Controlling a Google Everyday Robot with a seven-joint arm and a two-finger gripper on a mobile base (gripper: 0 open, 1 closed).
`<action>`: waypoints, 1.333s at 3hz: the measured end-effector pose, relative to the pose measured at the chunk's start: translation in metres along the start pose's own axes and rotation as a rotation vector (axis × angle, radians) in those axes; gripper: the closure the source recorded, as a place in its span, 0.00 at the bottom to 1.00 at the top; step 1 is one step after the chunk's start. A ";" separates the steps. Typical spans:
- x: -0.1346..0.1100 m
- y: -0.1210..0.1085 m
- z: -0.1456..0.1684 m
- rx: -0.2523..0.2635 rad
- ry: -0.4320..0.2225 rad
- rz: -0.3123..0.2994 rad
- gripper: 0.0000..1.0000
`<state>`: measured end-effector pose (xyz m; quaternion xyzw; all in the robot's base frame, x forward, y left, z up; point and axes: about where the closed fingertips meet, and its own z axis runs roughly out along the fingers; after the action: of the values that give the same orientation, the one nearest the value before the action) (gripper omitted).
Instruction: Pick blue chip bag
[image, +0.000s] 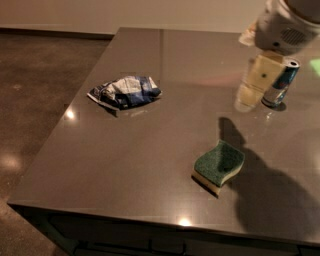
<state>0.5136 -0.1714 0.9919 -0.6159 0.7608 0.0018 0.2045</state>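
Supporting surface: dark grey glossy table (150, 165), seen from its front edge, with small light reflections on the top.
Landmark: green-and-yellow wavy sponge (219, 166), lying flat with its green face up, near the front edge of the table.
Blue chip bag (125, 92): behind the sponge and far to its left, well apart from it. It lies crumpled and flat on the tabletop, close to the left edge, with nothing touching it.
Gripper (245, 100): behind the sponge and slightly to its right, hanging over the table and pointing down. It is well apart from the blue chip bag.
Gripper state: released.
Arm (287, 25): white housing directly above the gripper, high behind the sponge and cut off by the top of the view.
Drink can (281, 80): upright on the table, behind and to the right of the sponge, just beside the gripper.
Shadow (270, 195): dark patch on the tabletop to the right of the sponge, reaching toward the front edge.
Edges: the left edge runs diagonally from the far corner down to the near corner left of the sponge. The front edge passes just in front of the sponge. The right edge is out of view.
Open room: a wide stretch of tabletop lies between the sponge and the blue chip bag, and another between the bag and the gripper.
Floor (40, 90): brown and polished, to the left of the sponge beyond the table's left edge.
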 end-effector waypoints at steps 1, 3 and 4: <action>-0.036 -0.033 0.021 0.020 -0.049 -0.015 0.00; -0.111 -0.083 0.103 0.014 -0.099 -0.008 0.00; -0.136 -0.089 0.141 -0.025 -0.094 -0.022 0.00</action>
<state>0.6619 -0.0295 0.9275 -0.6259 0.7436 0.0378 0.2322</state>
